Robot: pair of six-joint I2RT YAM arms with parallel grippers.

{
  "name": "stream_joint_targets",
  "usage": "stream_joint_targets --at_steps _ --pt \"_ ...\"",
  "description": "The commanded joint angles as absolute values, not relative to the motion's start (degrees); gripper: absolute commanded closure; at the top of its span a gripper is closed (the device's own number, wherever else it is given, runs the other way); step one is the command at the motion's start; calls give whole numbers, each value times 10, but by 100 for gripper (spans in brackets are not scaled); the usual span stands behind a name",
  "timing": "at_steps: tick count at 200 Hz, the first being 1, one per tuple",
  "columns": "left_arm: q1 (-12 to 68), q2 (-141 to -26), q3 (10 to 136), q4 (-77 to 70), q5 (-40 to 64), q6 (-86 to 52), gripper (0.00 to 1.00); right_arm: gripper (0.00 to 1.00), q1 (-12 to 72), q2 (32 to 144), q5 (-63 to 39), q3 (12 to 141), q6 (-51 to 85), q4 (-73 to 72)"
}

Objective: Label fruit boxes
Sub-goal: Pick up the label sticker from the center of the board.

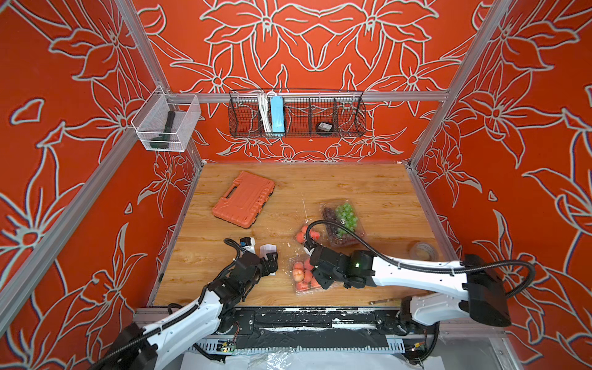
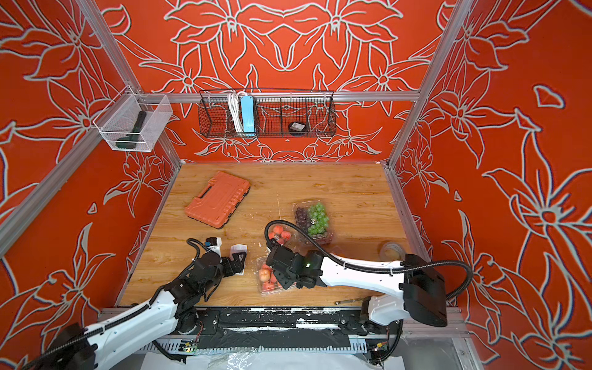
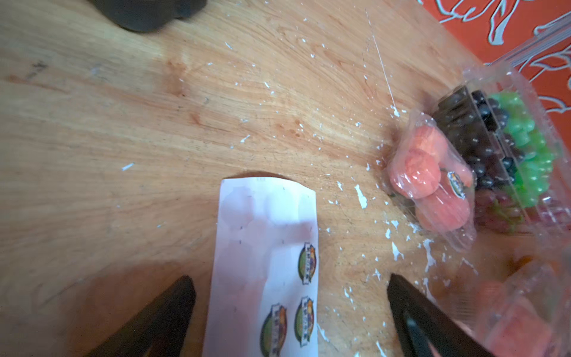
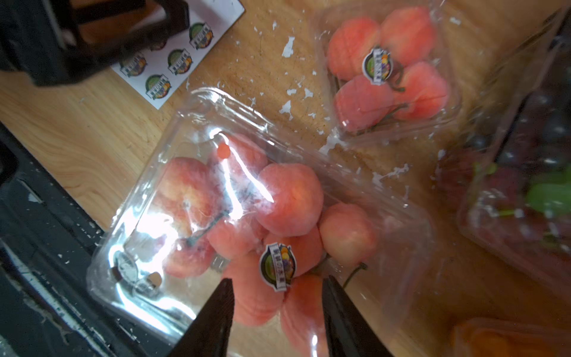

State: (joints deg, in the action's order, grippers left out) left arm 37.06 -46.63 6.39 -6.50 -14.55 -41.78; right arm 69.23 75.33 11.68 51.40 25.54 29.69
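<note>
Step in hand: labelling clear plastic clamshell box of many peaches (image 1: 301,278), lower centre of frame in both top views, on wooden worktop (image 1: 352,185). Round label (image 4: 278,267) already on lid. Right pincer (image 4: 278,279) parted, empty, tips flanking label. Left pincer (image 3: 289,278) spread wide over white sticker sheet (image 3: 265,247). Next, likely: peel fresh sticker.

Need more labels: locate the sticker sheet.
In both top views the sticker sheet lies beneath the left gripper, left of the fuller peach box.
</note>
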Motion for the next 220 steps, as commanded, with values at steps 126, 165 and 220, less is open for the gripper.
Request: stream_joint_targets --at_steps 126,165,220 --pt "433 -665 163 2 -296 -468 90 51 696 605 159 456 246 287" --pt "433 -642 162 -4 -295 -454 100 51 697 590 166 450 243 280" --pt "432 -459 170 -20 -292 -378 100 39 674 514 130 407 211 146"
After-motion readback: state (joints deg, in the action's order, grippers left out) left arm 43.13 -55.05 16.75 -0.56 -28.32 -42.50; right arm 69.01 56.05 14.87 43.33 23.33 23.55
